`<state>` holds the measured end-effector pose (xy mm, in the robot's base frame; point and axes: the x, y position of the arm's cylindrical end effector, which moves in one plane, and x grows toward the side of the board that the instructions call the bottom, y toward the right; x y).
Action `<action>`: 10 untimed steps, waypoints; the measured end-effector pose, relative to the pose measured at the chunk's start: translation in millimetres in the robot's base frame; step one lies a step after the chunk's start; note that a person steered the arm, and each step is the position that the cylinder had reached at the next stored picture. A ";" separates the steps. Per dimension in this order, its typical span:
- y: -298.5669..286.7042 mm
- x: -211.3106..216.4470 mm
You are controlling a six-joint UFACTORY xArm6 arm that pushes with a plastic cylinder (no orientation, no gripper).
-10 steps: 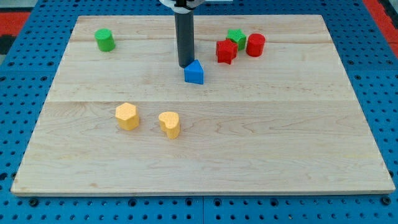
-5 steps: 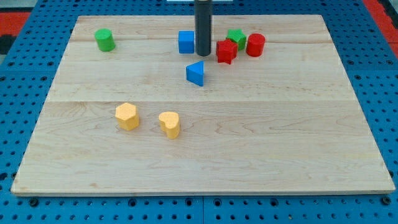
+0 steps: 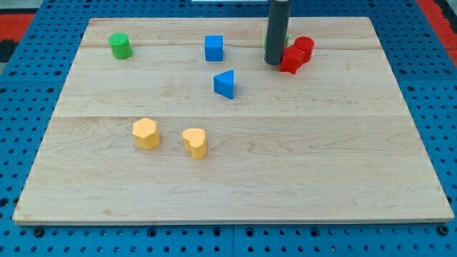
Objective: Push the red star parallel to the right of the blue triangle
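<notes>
The red star (image 3: 290, 60) lies near the view's top, right of centre, touching a red cylinder (image 3: 305, 48) at its upper right. The blue triangle (image 3: 225, 83) sits below and to the left of the star. My tip (image 3: 273, 63) is right against the star's left side. The dark rod hides most of a green star (image 3: 286, 37) behind it.
A blue cube (image 3: 213, 48) is above the triangle. A green cylinder (image 3: 120, 46) is at the top left. Two yellow blocks (image 3: 146, 133) (image 3: 194, 142) lie left of centre, lower down. The wooden board (image 3: 400, 178) rests on a blue pegboard.
My tip has moved right from beside the blue cube and triangle to the red star. The red star and red cylinder have shifted right. The green star is now mostly hidden.
</notes>
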<state>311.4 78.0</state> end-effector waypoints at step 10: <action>209.8 -0.6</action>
<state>310.8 287.8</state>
